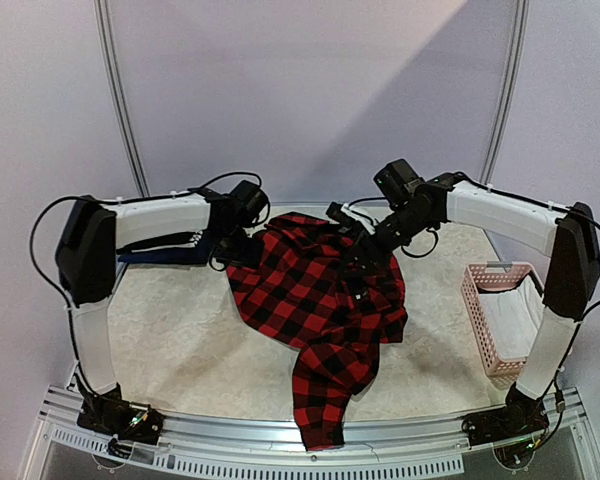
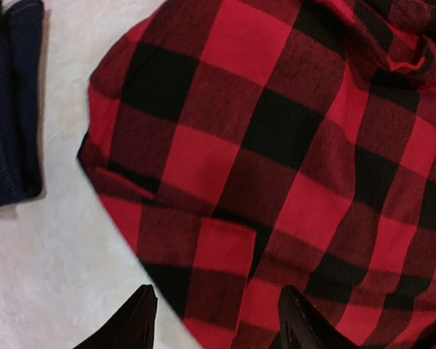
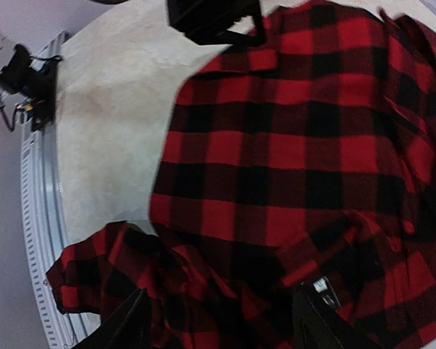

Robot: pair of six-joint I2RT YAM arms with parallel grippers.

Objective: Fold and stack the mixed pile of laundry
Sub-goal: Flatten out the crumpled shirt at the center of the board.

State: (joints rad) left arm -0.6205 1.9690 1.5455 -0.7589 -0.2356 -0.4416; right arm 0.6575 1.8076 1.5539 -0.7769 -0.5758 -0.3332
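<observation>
Beige desk (image 1: pixel 170 340), white-walled booth. Plaid flannel shirt (image 1: pixel 320 300) is spread at centre, one end trailed over the near edge, apparently laid out for folding. Pink basket (image 1: pixel 480 330) is stood at right. Navy garment (image 1: pixel 165 257) is set aside at left. Left fingers (image 2: pixel 134 323) and right fingers (image 3: pixel 127 327) are held apart over the shirt, nothing gripped.

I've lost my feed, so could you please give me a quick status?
Left gripper open over shirt edge; right gripper open over its bunched part. Shirt spread, unfolded. Basket well aside, nothing blocking.

Plaid shirt (image 2: pixel 276 160) beside navy garment (image 2: pixel 11 109)
</observation>
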